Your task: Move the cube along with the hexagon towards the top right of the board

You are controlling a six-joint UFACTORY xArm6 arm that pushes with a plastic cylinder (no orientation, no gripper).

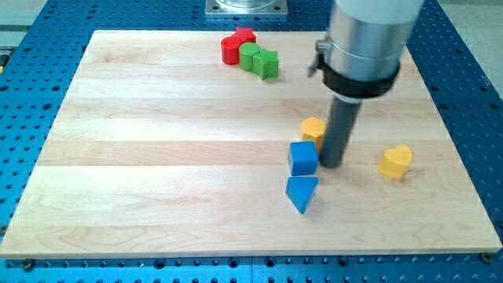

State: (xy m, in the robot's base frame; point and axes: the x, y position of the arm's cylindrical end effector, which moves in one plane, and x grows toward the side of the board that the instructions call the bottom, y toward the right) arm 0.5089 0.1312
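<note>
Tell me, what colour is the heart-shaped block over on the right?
Yellow: the heart block shows plainly in the camera view.

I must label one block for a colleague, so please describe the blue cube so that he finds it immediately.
Start at my tip, below the board's centre. The blue cube sits just to its left. The yellow hexagon above differs in colour; the blue triangular block below is pointed.

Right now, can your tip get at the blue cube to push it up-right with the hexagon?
Probably not directly. My tip sits at the blue cube's right, just below the yellow hexagon. It would likely need to circle to the cube's lower left first.
</note>
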